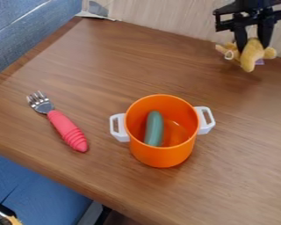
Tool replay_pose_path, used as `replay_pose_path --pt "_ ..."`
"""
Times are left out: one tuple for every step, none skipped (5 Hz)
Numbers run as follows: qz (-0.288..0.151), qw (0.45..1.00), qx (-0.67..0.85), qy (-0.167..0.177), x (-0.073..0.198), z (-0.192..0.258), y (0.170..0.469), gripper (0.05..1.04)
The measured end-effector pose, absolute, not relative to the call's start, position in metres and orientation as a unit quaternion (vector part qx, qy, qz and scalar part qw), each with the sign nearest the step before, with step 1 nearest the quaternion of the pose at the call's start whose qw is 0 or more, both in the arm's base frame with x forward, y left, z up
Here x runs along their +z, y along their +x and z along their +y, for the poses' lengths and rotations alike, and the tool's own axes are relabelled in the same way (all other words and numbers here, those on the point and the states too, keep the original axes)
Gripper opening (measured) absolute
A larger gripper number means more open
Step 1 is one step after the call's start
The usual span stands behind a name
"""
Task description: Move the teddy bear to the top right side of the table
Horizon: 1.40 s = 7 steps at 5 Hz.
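The black gripper (pixel 254 46) is holding the tan teddy bear (pixel 252 56) between its fingers at the tabletop's (pixel 125 52) upper right. An orange pot (pixel 161 157) with white handles is standing near the middle, a green object (pixel 154 128) lying inside. A red-handled fork (pixel 66 130) is resting left of it.

Fork (pixel 61 125) left of pot (pixel 161 154); cucumber (pixel 154 128) inside pot.

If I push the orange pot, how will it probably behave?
The orange pot would probably slide upright, being wide for its height. The green object inside may shift. The pot's smooth surface might be slightly slippery.
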<state>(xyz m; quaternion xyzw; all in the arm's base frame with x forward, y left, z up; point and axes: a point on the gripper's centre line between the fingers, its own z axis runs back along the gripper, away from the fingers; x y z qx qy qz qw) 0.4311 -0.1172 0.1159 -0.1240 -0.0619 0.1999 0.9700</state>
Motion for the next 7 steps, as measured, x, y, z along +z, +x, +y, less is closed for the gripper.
replay_pose_path --pt "-0.062 0.969 0.207 -0.118 0.115 -0.113 0.432 0.737" --pt "-0.062 0.968 0.215 -0.113 0.114 -0.107 0.433 0.985" --pt "-0.061 0.968 0.218 -0.106 0.113 -0.104 0.431 1.005" --pt "-0.061 0.968 0.220 -0.102 0.116 -0.102 0.426 1.001" --pt "-0.085 0.965 0.222 -0.114 0.143 -0.100 0.421 1.001" --pt "-0.103 0.959 0.228 -0.135 0.166 -0.090 0.416 1.001" --pt "-0.107 0.959 0.229 -0.130 0.170 -0.080 0.404 1.001"
